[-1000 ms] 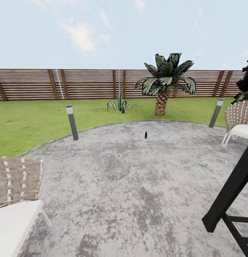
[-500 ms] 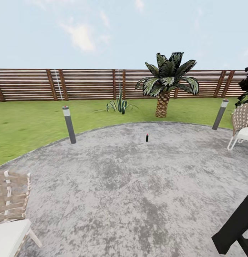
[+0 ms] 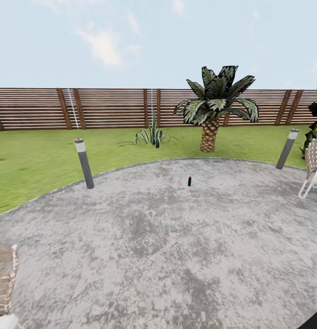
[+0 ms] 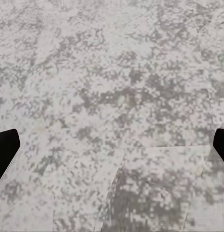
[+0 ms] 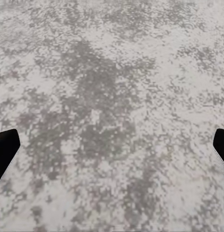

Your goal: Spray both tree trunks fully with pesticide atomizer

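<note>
Pesticide atomizer (image 3: 189, 181) stands upright on the grey paving (image 3: 176, 256), far part of the patio, a little short of the curved edge where the lawn (image 3: 35, 160) begins; at this range it reads as a small dark stick with a red top, probably the bottle but too small to confirm details. Short palm (image 3: 212, 107) is behind it on the grass, spiky shrub (image 3: 152, 133) to the left of that, slat fence (image 3: 108, 107) across the back. Two grey bollards flank the paved area: one left (image 3: 84, 163), one right (image 3: 287, 149). Woven chair (image 3: 314, 169) at the right edge, another chair's corner (image 3: 3, 283) low left; neither is in the line to the bottle. Trees in frame: the thick-trunked palm and part of a dark one at the right edge.

Step in hand, as I read it: approach drive, bottle well apart from both arms. To do it well: keep the bottle centred in the head view, go straight over open paving, stop short so it isn't nudged over by the base, then lower the trunk and bring one arm down from above or the side.

Left gripper (image 4: 112, 145): finger tips sit at the opposite frame edges, spread wide, nothing between them, paving below, no contact. Right gripper (image 5: 112, 145): same; wide apart, holding nothing, over bare paving.
</note>
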### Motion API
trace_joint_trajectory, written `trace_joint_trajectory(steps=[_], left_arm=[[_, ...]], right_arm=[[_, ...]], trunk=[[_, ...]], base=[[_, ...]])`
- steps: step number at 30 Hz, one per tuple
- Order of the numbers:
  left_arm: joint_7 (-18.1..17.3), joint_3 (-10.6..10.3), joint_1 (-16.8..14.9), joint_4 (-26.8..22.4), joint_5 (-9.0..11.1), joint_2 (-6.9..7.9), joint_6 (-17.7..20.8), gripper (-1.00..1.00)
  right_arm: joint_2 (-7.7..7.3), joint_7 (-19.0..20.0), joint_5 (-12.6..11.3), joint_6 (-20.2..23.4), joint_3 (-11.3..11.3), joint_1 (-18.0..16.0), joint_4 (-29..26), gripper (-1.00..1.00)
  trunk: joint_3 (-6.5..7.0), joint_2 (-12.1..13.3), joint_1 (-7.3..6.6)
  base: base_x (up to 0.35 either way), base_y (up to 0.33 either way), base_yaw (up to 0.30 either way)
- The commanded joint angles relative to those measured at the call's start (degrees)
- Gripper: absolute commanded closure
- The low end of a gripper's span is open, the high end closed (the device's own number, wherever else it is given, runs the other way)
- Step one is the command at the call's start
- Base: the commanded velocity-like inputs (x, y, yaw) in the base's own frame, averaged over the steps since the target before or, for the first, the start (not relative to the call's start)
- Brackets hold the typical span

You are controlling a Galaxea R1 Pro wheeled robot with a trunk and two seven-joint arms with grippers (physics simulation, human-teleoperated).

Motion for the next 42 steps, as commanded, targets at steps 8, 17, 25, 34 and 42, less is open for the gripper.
trace_joint_trajectory(steps=[8,17,25,34,42], left_arm=[[0.0,0.0,0.0,0.0,0.0,0.0,0.0,-1.0],[0.0,0.0,0.0,0.0,0.0,0.04,0.0,-1.0],[0.0,0.0,0.0,0.0,0.0,0.03,0.0,-1.0],[0.0,0.0,0.0,0.0,0.0,0.03,0.0,-1.0],[0.0,0.0,0.0,-0.1,0.0,0.02,0.0,-1.0]], right_arm=[[0.0,-0.1,0.0,0.0,0.0,0.0,-0.1,-1.0],[0.0,-0.3,0.0,0.0,-0.1,0.0,-0.1,-1.0],[0.0,-0.3,-0.1,0.0,-0.1,0.0,-0.1,-1.0],[0.0,-0.3,0.0,0.0,-0.1,0.0,-0.1,-1.0],[0.0,-0.3,-0.1,0.0,-0.1,0.0,-0.2,-1.0]], trunk=[[0.0,0.0,0.0],[0.0,0.0,0.0],[0.0,0.0,0.0],[0.0,0.0,0.0],[0.0,0.0,0.0]], base=[[0.339,0.0,0.0],[0.339,0.0,-0.025],[0.339,0.0,-0.251],[0.339,0.0,-0.153],[0.339,0.0,-0.003]])
